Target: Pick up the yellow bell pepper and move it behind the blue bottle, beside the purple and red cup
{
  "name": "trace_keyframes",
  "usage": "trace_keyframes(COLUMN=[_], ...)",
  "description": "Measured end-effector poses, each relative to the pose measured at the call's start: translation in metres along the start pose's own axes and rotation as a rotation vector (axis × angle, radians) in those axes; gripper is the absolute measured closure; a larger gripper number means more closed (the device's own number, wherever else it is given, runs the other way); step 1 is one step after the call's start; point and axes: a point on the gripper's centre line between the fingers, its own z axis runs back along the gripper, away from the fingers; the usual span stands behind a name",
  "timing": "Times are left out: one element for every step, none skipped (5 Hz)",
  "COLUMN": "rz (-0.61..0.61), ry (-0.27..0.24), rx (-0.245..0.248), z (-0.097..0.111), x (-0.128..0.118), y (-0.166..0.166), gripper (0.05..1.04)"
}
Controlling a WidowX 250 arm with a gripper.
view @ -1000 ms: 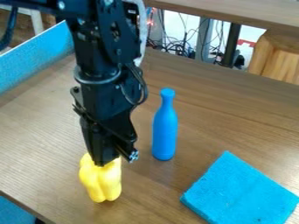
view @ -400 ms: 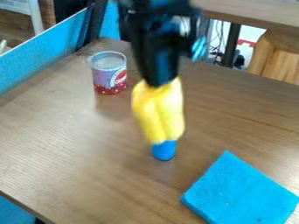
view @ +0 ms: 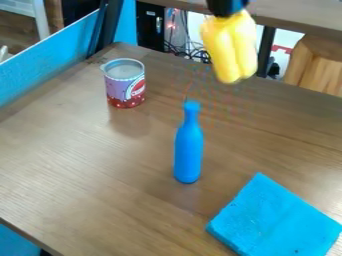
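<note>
Yellow, lobed, plastic-looking pepper (view: 232,47) hangs far and slightly right, top end clamped between the fingers of the black gripper (view: 227,8); might slip, being gripped only high up, or topple the slim, upright blue bottle (view: 189,152) if carried low over it.

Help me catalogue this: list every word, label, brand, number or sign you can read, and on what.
No text can be read.
Purple can: printed label, too small to read.
Red mark behind: too small to tell.
Yellow pepper, blue bottle, blue square: no lettering seen.
</note>
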Motion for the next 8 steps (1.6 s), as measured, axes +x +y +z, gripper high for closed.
trace_keyframes(rz=[0.065,0.143,0.157,0.159,0.144,0.114,0.106,0.123], ry=[0.012,0.025,0.035,0.024,-0.012,0.011,0.035,0.072], rx=[0.011,0.047,0.073,0.123,0.180,0.208,0.206,0.166], z=[-0.017,-0.034,-0.058,-0.074,-0.085,-0.104,-0.117,-0.125], x=[0.020,0.033,0.041,0.050,0.053,0.044,0.034,0.024], y=[0.034,0.078,0.105,0.131,0.147,0.155,0.165,0.175], gripper=[0.971,0.971,0.971,0.971,0.971,0.971,0.971,0.954])
